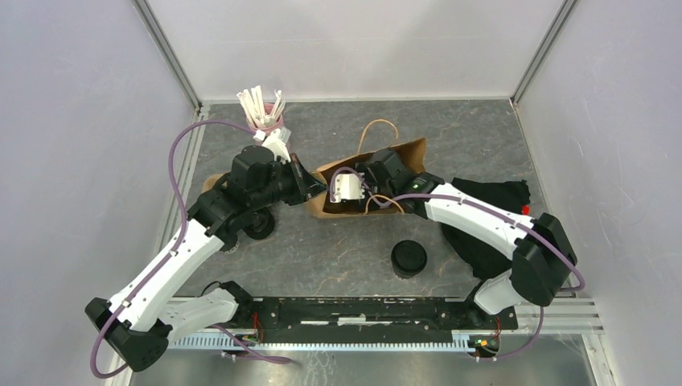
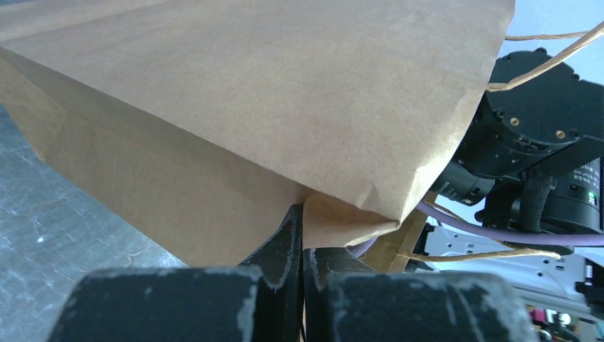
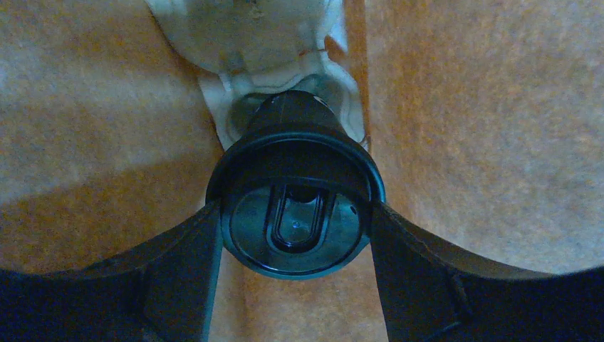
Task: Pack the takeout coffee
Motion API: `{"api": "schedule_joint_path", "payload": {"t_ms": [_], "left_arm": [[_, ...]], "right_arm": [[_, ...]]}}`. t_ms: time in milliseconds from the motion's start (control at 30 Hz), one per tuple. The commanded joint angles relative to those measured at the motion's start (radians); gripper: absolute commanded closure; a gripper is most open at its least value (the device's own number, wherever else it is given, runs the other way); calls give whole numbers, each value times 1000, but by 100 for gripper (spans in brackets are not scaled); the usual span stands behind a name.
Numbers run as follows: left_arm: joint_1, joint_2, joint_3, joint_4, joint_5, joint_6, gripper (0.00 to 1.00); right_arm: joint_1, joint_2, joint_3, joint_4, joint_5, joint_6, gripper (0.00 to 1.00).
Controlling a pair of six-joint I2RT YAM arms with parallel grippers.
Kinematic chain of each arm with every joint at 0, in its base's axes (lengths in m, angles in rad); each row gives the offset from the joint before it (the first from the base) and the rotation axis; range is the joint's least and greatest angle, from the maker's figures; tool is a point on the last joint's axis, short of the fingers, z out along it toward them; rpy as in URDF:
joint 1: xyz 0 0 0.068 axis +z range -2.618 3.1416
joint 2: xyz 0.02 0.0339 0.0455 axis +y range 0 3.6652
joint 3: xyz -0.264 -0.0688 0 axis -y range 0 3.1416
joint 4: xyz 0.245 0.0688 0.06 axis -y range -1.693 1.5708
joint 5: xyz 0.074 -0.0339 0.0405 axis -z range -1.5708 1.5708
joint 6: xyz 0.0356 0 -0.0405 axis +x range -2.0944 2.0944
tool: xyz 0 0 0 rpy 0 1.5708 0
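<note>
Grey, marble-veined tabletop boxed in by plain white walls, and mid-table stands the brown paper bag upright, the left gripper clamped tight on a fold of its edge, jaws pressed together on the paper. Deep inside the bag the right gripper stands wide with a finger against each side of a black-lidded coffee cup, its base at a pale moulded tray. A second lidded cup stands out on the bare stone nearer the bases (black cloth crumpled to the right, pink cup of white sticks at the far-left corner).
</note>
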Motion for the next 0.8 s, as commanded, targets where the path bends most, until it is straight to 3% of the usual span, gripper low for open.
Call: {"api": "schedule_joint_path", "payload": {"t_ms": [0,300,767], "left_arm": [[-7,5,82,-32,65,-120,98],[-7,-14,94,-67,18,-258,98],[-7,23,147,-159,-138,-227,98]], "right_arm": [[23,-43,70,-246,2,92,82],[52,-1,191,-524,-78,162,83],[76,114,175,-560,-139,166,81]]}}
